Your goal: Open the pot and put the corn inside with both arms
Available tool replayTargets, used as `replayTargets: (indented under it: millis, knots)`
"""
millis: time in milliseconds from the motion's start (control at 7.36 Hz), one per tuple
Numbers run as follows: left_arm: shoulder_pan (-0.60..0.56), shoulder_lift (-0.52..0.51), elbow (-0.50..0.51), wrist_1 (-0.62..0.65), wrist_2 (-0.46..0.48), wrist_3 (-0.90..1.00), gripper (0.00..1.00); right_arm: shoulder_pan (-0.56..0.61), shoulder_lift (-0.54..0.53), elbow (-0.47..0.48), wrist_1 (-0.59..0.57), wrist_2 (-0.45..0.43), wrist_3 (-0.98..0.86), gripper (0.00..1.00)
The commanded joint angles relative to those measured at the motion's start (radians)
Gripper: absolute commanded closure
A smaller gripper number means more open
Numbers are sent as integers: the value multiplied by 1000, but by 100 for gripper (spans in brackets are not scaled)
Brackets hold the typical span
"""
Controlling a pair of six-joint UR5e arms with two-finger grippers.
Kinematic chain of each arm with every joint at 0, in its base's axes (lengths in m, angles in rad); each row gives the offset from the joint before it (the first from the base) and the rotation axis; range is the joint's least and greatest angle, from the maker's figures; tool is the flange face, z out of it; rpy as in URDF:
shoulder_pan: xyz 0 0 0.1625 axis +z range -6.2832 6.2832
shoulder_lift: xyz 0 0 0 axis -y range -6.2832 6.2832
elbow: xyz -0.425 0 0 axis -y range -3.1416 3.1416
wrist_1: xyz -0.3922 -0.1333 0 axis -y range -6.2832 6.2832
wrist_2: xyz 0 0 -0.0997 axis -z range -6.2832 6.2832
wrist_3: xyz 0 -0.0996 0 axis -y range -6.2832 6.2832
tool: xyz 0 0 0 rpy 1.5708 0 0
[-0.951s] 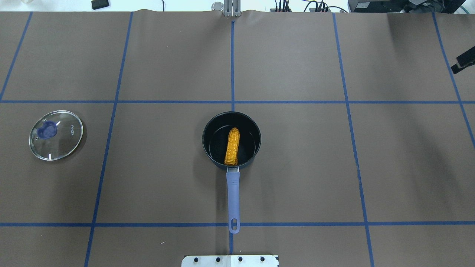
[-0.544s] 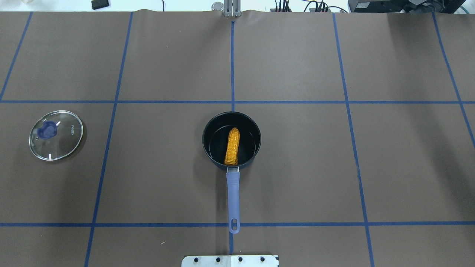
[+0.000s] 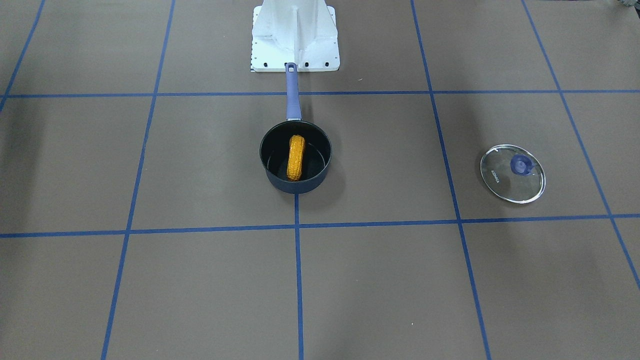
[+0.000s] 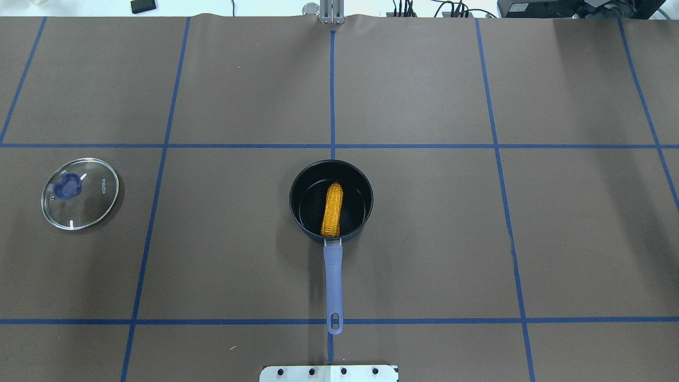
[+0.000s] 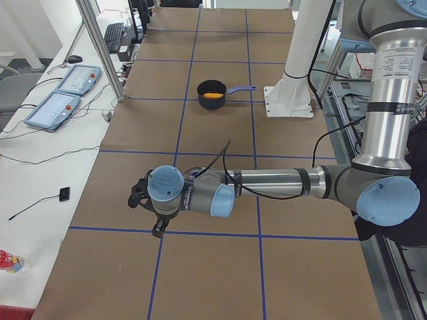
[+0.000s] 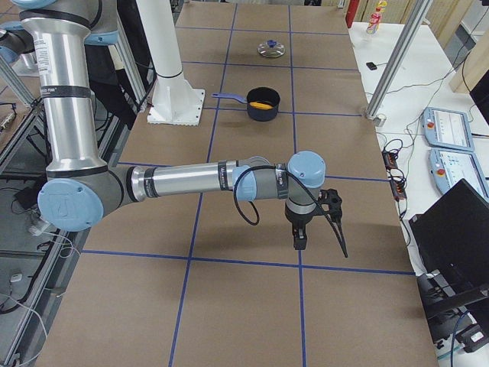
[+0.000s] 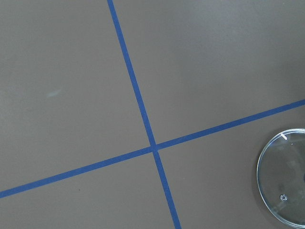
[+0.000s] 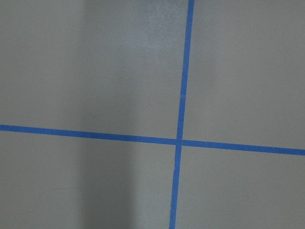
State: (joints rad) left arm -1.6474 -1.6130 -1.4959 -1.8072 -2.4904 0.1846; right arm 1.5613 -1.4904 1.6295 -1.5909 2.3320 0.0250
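Note:
The dark navy pot point(image 4: 306, 197) stands open at the table's middle, its lavender-blue handle point(image 4: 333, 276) pointing toward the robot base. The yellow-orange corn point(image 4: 332, 209) lies inside it, leaning on the wall by the handle; pot point(image 3: 272, 150) and corn point(image 3: 296, 157) also show in the front view. Neither gripper is in the overhead or front view. My left gripper point(image 5: 148, 212) hangs over bare table far left of the pot. My right gripper point(image 6: 318, 229) hangs over bare table far right of it. I cannot tell whether either is open or shut.
The clear glass lid point(image 4: 79, 193) with a blue knob lies flat far to the pot's left; its edge shows in the left wrist view point(image 7: 286, 183). The white robot base plate point(image 4: 329, 373) is just behind the pot handle. Blue tape lines grid the brown table.
A black gripper tip that showed at the overhead view's right edge one second ago has left the view. Pot, corn and lid have not moved.

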Motion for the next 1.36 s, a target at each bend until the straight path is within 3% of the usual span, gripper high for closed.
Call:
replayTargets:
  millis: [0, 1223]
  knots:
    - [-3, 5, -1, -4, -2, 3, 2, 3, 2, -5, 0, 18, 1, 0]
    - [-9, 15, -27, -6, -7, 1, 2, 3, -8, -16, 0, 30, 3, 0]
